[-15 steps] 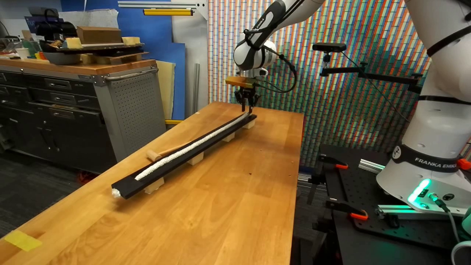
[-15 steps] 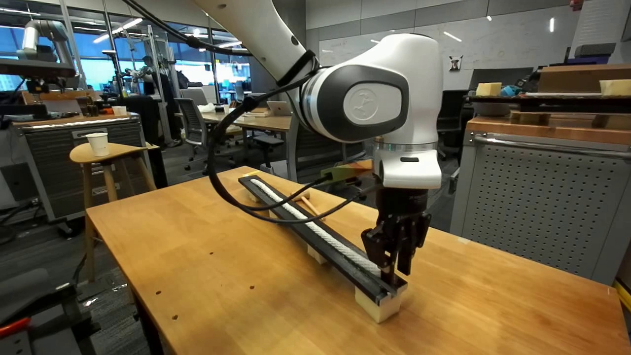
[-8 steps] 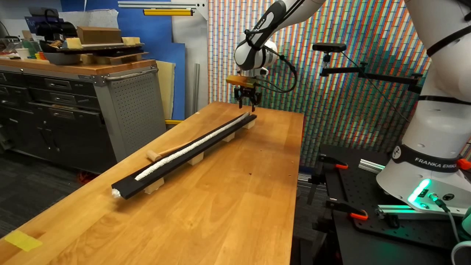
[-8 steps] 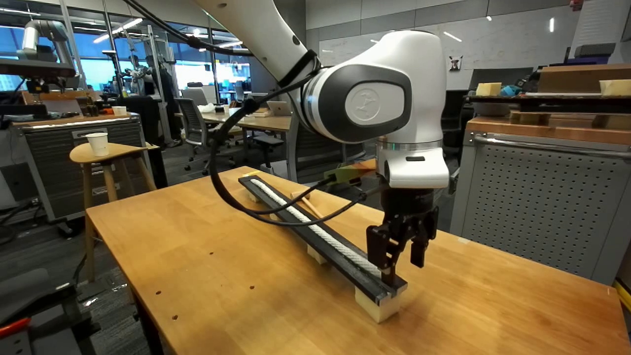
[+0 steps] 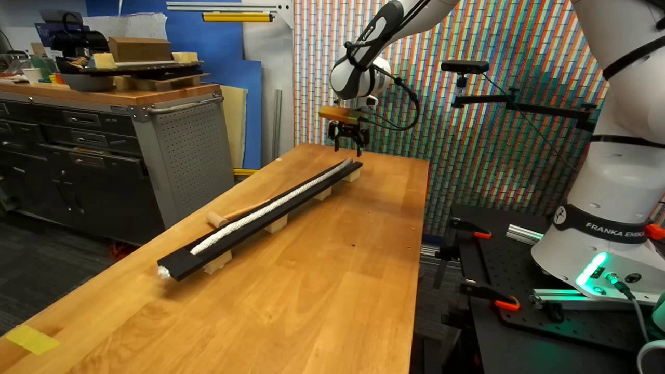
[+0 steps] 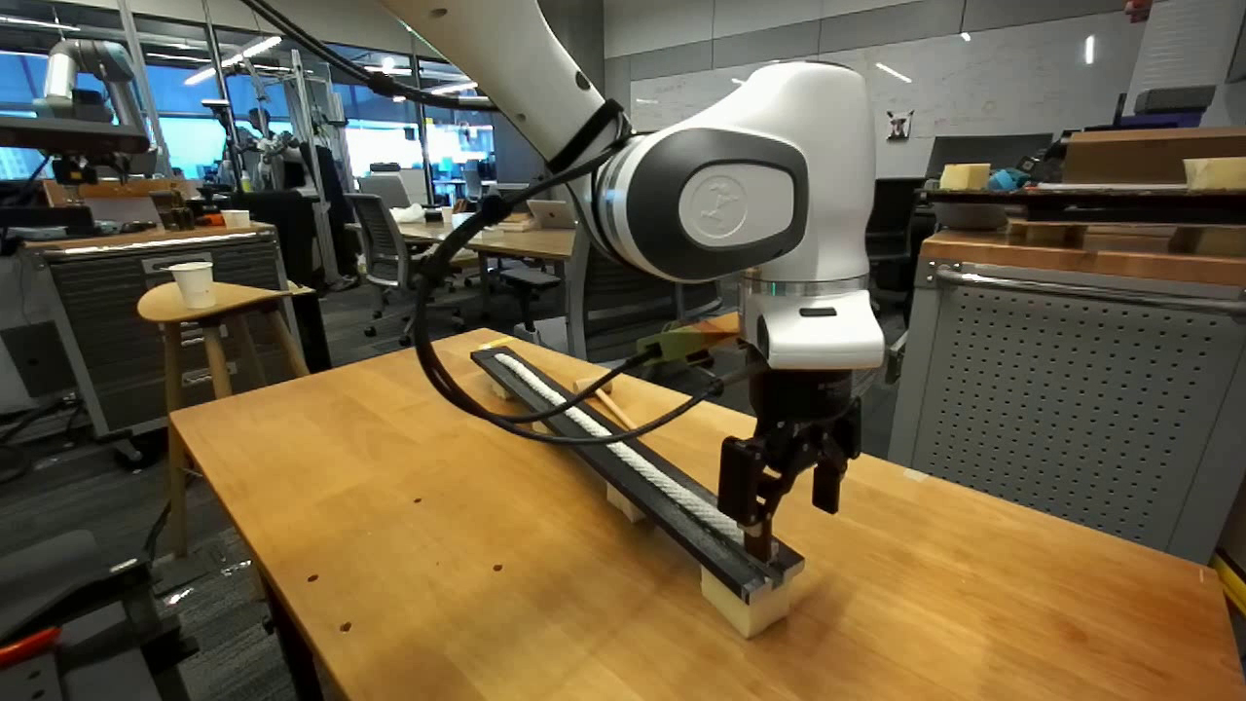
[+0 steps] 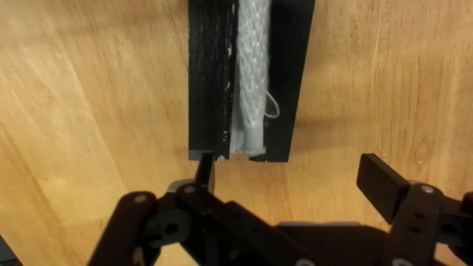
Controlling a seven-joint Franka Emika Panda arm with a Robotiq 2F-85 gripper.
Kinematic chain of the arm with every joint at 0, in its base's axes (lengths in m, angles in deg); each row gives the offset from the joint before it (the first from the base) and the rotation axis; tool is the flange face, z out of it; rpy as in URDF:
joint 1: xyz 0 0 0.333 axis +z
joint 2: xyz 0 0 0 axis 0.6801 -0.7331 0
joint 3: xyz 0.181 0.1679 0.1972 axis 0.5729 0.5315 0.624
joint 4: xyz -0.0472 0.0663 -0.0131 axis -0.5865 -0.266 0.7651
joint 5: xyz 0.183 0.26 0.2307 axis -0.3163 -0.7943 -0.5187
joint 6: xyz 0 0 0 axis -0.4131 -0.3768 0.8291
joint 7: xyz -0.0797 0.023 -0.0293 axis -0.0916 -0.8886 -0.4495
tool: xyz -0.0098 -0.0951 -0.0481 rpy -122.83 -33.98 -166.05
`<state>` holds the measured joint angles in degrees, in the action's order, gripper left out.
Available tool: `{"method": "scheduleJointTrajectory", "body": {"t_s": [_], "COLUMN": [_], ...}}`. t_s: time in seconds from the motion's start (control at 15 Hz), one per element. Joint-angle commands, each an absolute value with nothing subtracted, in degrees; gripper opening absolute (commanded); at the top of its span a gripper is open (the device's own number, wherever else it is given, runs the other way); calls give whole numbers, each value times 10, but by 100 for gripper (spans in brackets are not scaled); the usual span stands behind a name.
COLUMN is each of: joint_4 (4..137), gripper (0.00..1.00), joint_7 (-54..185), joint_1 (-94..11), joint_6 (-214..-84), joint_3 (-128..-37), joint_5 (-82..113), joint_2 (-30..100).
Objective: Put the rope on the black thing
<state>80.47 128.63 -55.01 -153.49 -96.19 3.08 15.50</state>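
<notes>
The gripper hangs at the near end of the black bar, jaws spread wide, with nothing between them. In the wrist view one jaw overlaps the bar's near corner while its mate stands over the table; whether that first jaw touches the bar I cannot tell for certain. A careless sideways or downward move could therefore knock the corner and shove the bar off the pale blocks beneath it.

Just in front of the gripper begins the rope, which lies along the bar and runs away from the jaws; the task looks all but done. Its near end appears to sit toward one side of the bar's groove, a pale strip showing beside it, so a bump or its own springiness could roll it out. A loose loop of thread stands out there; if a jaw hooks it during a retreat, the rope may be dragged along.

The cable slung from the arm droops near the gripper and could sweep the rope if the wrist dips; its clearance is hard to judge. Well apart from the jaws, beside the bar's farther stretch, lies a wooden mallet, which a shoved bar might strike.
</notes>
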Motion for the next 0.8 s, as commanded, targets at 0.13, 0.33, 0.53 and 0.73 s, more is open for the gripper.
{"method": "scheduleJointTrajectory", "body": {"t_s": [0.13,0.33,0.53,0.73], "joint_4": [815,815,815,817], "gripper": [65,41,19,0], "joint_7": [1281,1282,1283,1283], "joint_1": [-543,-541,-541,-541], "joint_6": [-1541,-1540,-1540,-1539], "joint_3": [-960,-961,-963,-964], "joint_5": [36,36,36,38], "joint_2": [167,167,167,168]}}
